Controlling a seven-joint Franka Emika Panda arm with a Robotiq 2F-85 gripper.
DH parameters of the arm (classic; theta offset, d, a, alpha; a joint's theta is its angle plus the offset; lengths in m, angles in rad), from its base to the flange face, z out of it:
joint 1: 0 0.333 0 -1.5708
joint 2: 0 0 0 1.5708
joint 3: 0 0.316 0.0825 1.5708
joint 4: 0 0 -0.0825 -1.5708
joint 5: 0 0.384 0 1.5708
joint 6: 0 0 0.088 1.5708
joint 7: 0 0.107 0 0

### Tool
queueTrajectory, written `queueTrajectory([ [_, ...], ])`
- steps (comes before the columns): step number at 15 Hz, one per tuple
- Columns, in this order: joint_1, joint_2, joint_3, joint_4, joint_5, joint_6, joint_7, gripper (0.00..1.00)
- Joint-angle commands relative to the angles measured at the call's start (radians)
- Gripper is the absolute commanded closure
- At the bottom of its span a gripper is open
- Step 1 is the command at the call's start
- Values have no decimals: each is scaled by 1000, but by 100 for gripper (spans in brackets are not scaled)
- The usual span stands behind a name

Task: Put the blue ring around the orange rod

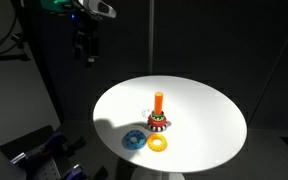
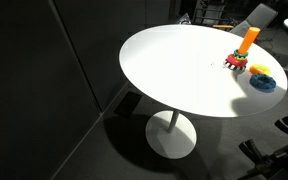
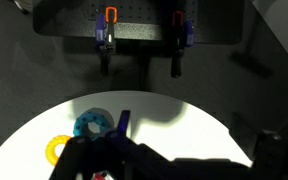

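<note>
The gripper (image 1: 85,47) hangs at upper left, fingers apart and empty. The blue ring (image 1: 134,140) lies flat at lower centre, just beside the yellow ring (image 1: 159,144), below the rod (image 1: 158,102). A sloppy pinch could catch both rings, or skid the blue ring off the table (image 1: 209,110).

In an exterior view your claw (image 1: 87,48) hangs high, off the worktop (image 1: 209,110) edge. Around the orange rod (image 1: 158,101), 9 through 12 to 3 o'clock lies open; the blue ring (image 1: 134,140) at 7 and the yellow ring (image 1: 159,144) at 6 crowd its near side
</note>
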Motion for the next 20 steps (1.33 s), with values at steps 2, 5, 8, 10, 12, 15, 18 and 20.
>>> queueTrajectory([
  [2, -30, 25, -34, -38, -35, 122, -23, 0],
  [5, -45, 20, -52, -100, -54, 261, -41, 0],
  [8, -54, 18, -71, -162, -59, 396, -58, 0],
  [10, -59, 23, -81, -190, -53, 455, -70, 0],
  [12, -61, 31, -90, -204, -46, 478, -72, 0],
  [15, -56, 37, -83, -200, -44, 463, -49, 0],
  [18, -57, 37, -83, -200, -43, 463, -50, 0],
  [20, -57, 37, -83, -200, -44, 463, -50, 0],
])
